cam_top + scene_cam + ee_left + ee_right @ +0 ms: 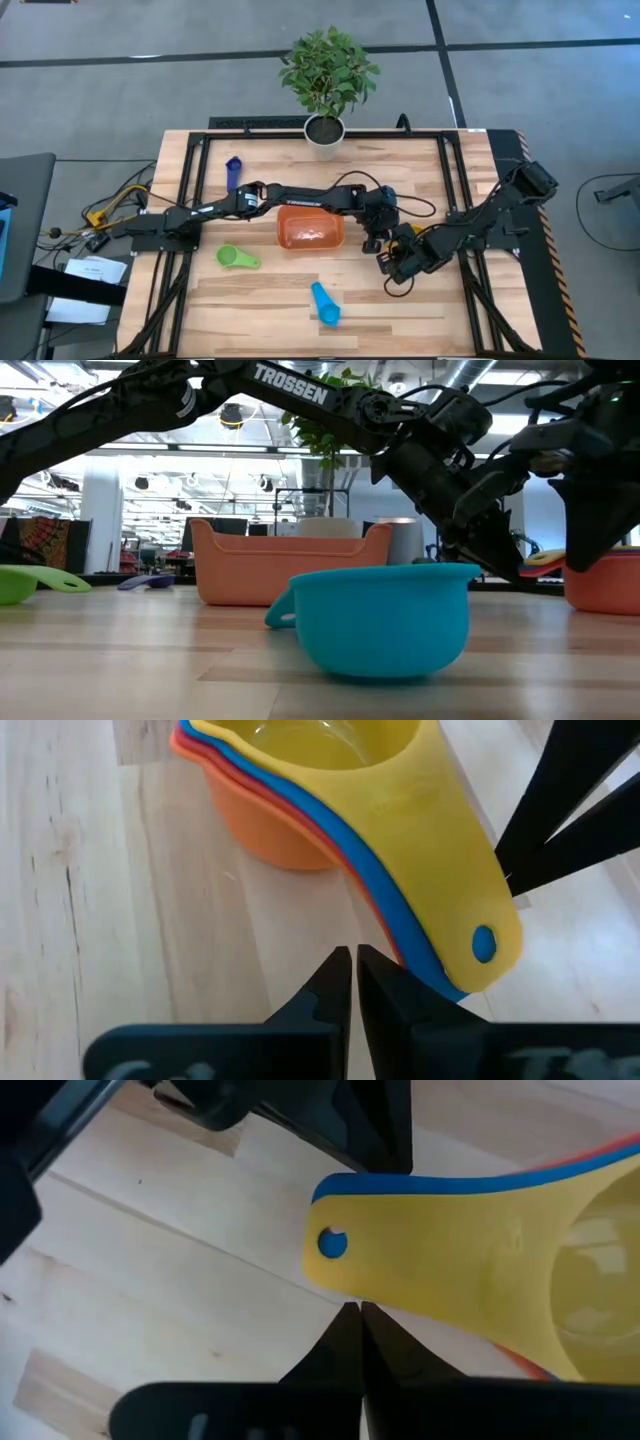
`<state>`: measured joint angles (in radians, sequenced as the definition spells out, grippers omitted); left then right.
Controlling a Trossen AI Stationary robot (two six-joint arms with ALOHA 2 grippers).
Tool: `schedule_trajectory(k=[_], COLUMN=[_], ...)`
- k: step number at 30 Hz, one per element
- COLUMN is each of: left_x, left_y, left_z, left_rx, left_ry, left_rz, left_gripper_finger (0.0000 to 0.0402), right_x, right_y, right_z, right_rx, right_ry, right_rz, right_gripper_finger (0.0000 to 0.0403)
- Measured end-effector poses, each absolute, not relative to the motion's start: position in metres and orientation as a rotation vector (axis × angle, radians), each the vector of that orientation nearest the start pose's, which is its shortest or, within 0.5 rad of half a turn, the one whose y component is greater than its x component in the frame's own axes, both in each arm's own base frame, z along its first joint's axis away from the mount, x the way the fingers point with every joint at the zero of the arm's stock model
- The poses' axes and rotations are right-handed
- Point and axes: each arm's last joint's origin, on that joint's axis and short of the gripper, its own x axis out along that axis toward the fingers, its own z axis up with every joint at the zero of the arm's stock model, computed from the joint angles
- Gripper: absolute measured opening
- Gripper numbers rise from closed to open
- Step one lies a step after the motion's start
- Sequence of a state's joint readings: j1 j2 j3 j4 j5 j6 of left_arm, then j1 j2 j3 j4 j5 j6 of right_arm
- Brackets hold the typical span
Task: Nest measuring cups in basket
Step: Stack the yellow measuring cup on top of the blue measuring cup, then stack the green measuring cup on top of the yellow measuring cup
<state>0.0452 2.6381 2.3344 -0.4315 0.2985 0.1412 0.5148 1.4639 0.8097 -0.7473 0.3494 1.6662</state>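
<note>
A nested stack of measuring cups [330, 810], yellow on top over blue, red and orange, is sitting on the worktop [270, 300] to the right of the orange basket [311, 229]. The left pincer [354, 980] is hovering clenched just beside the stack's handles, gripping nothing. The right pincer [358, 1342] is also sitting clenched and empty, its tips just beside the yellow handle. A light blue cup [325, 303], a green cup [236, 258] and a dark blue cup [233, 170] are lying apart on the worktop
</note>
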Motion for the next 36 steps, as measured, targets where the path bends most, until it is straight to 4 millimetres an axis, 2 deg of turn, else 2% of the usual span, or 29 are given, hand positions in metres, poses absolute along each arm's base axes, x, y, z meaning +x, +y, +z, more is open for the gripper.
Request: schedule_trajectory(k=[6,10,12,17,21,25,29,36], left_x=[0.573,0.569,0.565,0.556,0.545,0.528,0.506,0.478], left_y=[0.017,0.016,0.017,0.022,0.027,0.031,0.028,0.015], left_z=[0.151,0.159,0.166,0.197,0.23,0.262,0.291,0.304], left_rx=[0.003,-0.006,-0.003,0.039,0.008,-0.039,-0.018,-0.088], left_ry=[0.718,0.76,0.782,0.785,0.767,0.795,0.847,1.025], left_rz=[-0.293,-0.297,-0.299,-0.237,-0.2,-0.159,-0.084,-0.036], left_gripper_finger=[0.0009,0.0009,0.0009,0.0009,0.0009,0.0009,0.0009,0.0009], right_x=[0.214,0.212,0.208,0.192,0.182,0.181,0.191,0.209], right_y=[0.11,0.115,0.115,0.105,0.096,0.091,0.089,0.081], right_z=[0.172,0.187,0.203,0.246,0.266,0.276,0.281,0.293], right_rx=[0.876,0.931,0.93,0.873,0.861,0.897,0.837,0.751], right_ry=[0.955,0.895,0.837,0.683,0.593,0.515,0.49,0.471], right_rz=[-0.859,-0.805,-0.802,-0.821,-0.801,-0.763,-0.689,-0.532], right_gripper_finger=[0.0008,0.0033,0.0044,0.0054,0.0055,0.0056,0.0056,0.0057])
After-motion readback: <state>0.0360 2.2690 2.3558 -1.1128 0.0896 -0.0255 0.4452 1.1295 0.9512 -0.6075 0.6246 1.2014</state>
